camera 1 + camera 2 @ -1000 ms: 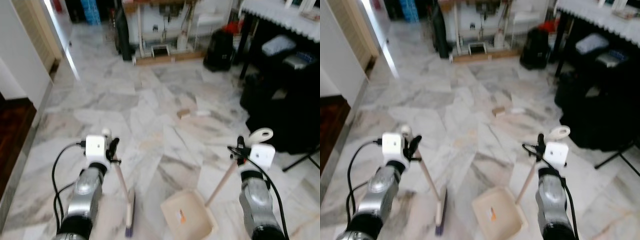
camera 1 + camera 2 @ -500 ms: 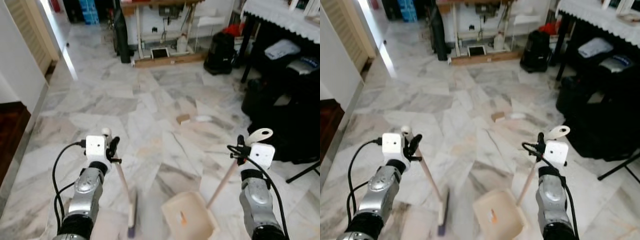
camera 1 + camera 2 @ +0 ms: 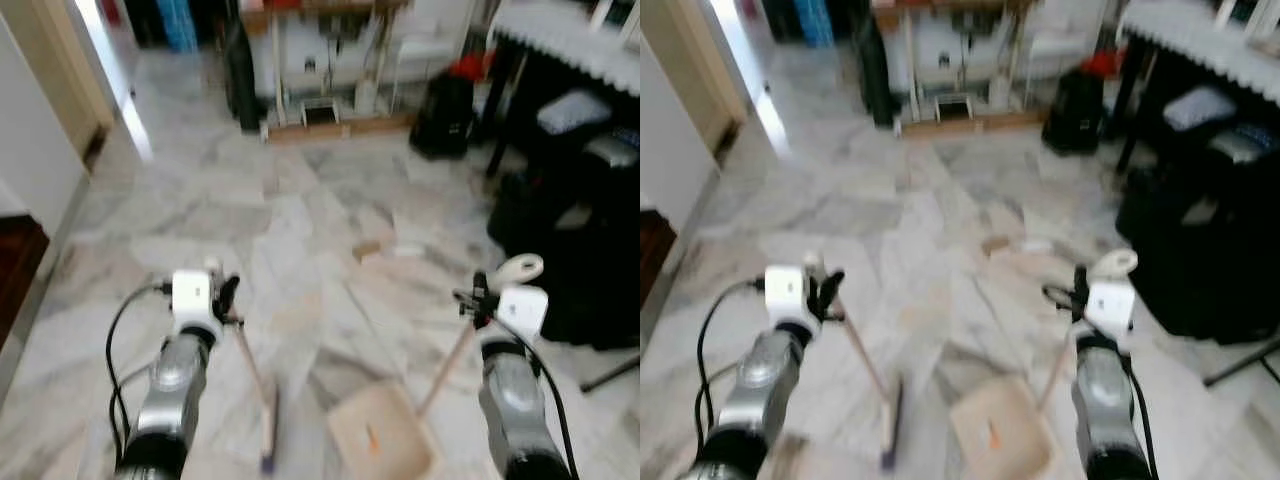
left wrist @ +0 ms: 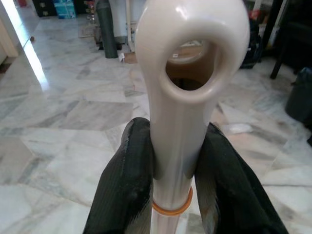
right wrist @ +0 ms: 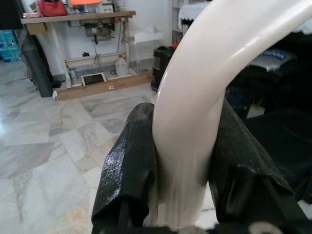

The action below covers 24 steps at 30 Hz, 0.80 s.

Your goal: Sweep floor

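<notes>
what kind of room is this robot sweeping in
Most likely a lived-in home room, perhaps a sewing or utility corner. It has a grey-veined white marble floor, a wooden worktable with white legs that seems to carry a sewing machine, and a black table under a white lace cloth.

Grey-veined marble floor (image 3: 300, 200) with a bright streak of light at the far left. A cream wall (image 3: 30, 150) stands left, a workbench (image 3: 320, 60) at the back, dark furniture (image 3: 570, 230) right.
</notes>
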Available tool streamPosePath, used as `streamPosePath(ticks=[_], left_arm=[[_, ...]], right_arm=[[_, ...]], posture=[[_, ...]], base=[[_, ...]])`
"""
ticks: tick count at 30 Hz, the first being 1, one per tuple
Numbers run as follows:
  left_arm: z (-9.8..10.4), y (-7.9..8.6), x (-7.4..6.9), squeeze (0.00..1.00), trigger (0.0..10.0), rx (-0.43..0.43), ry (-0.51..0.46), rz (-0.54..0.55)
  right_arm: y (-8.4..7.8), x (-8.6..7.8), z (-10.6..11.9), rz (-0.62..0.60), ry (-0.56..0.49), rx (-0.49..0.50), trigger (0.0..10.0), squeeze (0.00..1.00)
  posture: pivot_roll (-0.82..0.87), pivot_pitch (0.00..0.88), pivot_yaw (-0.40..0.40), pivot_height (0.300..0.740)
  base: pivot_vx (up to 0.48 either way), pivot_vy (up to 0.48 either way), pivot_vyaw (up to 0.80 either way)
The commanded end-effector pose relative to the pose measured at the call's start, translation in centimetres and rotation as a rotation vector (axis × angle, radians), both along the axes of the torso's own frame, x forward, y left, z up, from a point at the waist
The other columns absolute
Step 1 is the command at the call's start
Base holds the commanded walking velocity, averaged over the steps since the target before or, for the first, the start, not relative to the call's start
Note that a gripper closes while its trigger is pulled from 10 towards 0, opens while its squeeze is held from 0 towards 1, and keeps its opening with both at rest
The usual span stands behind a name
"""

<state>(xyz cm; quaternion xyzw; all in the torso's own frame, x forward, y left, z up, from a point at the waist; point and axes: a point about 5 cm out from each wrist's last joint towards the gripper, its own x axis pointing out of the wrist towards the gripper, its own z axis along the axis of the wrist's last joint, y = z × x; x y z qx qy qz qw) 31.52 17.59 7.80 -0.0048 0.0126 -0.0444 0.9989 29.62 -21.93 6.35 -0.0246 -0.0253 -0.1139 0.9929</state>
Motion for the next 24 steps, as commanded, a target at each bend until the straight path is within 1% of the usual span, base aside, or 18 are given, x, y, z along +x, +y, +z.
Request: streamPosePath(ticks=[1,24], left_arm=[[0.85,-0.58,0.41,0.00,10.0,-0.008,-0.039,-0.015],[0.81,-0.59,0.34,0.00,10.0,-0.006,-0.039,-0.014]], right_arm=[[-0.45,0.16,0.65,-0.009,-0.026,-0.015,10.0,0.00],[-0.54,0.21,0.63,-0.017,-0.022,-0.013,10.0,0.00]], posture=[[-0.07,0.000,0.035,0.740],[-0.07,0.000,0.035,0.740]], base=[[0.375,0.000,0.00],[0.370,0.000,0.00]])
